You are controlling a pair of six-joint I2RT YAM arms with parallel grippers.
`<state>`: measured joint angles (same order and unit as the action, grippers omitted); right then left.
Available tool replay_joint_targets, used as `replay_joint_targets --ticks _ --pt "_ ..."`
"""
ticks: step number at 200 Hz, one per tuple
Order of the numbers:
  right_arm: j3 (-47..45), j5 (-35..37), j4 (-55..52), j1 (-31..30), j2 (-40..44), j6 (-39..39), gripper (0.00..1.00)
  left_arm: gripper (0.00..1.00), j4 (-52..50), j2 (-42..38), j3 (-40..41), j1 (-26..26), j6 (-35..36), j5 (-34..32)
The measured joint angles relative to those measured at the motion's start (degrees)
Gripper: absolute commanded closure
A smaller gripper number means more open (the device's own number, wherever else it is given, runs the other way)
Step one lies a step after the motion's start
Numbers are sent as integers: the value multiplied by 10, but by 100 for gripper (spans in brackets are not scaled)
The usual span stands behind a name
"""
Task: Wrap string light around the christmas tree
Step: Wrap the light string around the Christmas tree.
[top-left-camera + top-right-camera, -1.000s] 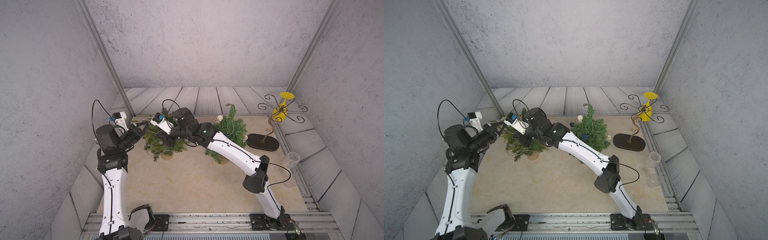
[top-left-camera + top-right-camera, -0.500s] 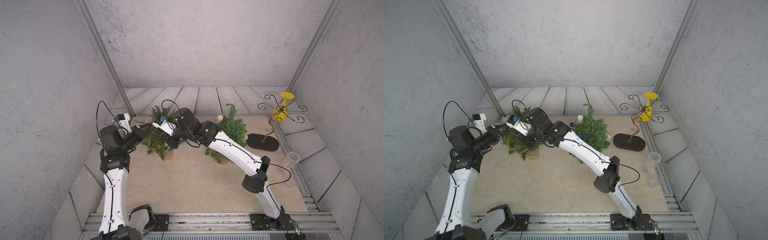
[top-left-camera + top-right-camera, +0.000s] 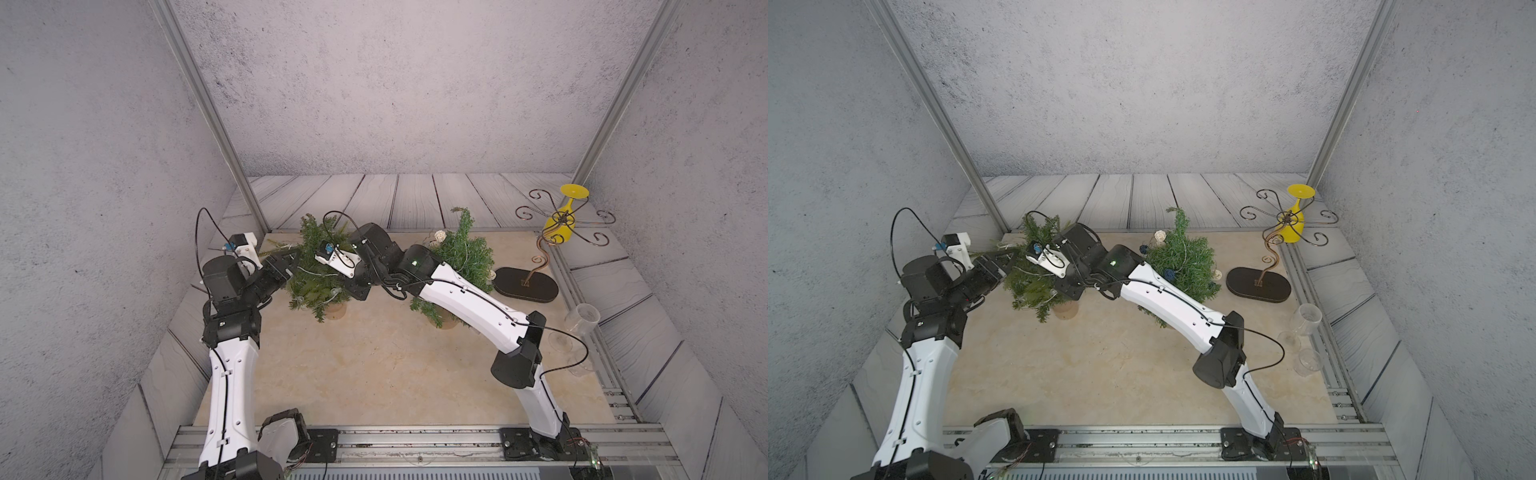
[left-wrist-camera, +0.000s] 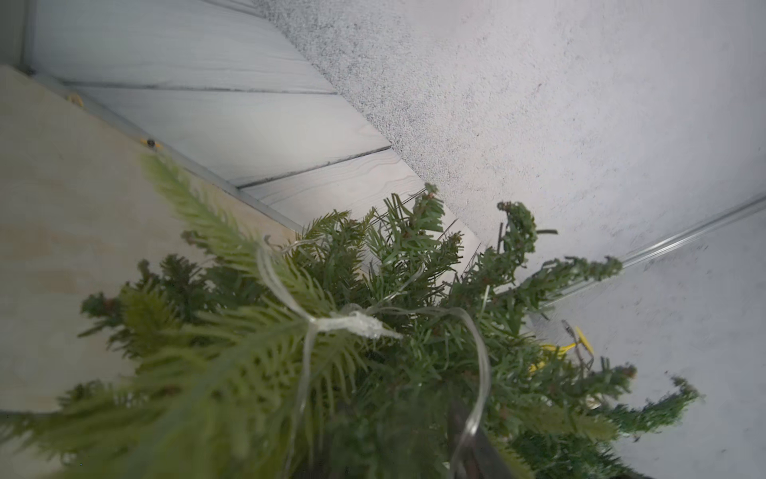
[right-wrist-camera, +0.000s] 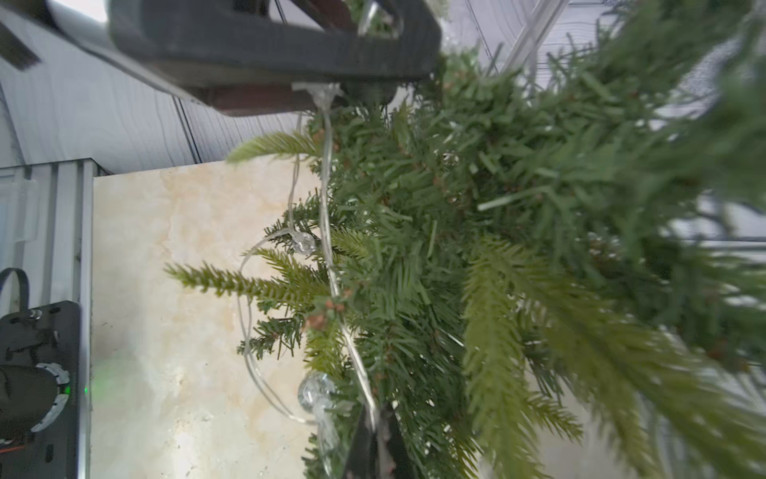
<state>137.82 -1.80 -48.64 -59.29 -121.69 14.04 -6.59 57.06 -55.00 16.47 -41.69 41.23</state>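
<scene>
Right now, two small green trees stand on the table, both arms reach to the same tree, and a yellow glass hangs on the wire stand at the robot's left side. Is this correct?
One detail is wrong. The yellow glass hangs on the wire stand at the robot's right side, not its left; both top views show this. The rest is as you say.

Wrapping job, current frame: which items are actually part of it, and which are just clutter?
In the job: small green potted Christmas tree between the arms; clear string light draped on it; right claw, shut on that wire.
Lying about: second green tree with ornaments; yellow goblet hung on a black-based wire stand; clear stemmed glasses.
</scene>
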Motion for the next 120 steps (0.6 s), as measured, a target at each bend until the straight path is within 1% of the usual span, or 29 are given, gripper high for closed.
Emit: replay_joint_targets --ticks 39,81,120 --pt "0 56 0 0 20 22 100 57 0 6 0 0 3 -13" --pt "-14 115 23 2 24 62 100 52 0 7 2 -2 6 -25" --pt "-32 140 46 11 24 90 100 52 2 17 3 -2 9 -25"
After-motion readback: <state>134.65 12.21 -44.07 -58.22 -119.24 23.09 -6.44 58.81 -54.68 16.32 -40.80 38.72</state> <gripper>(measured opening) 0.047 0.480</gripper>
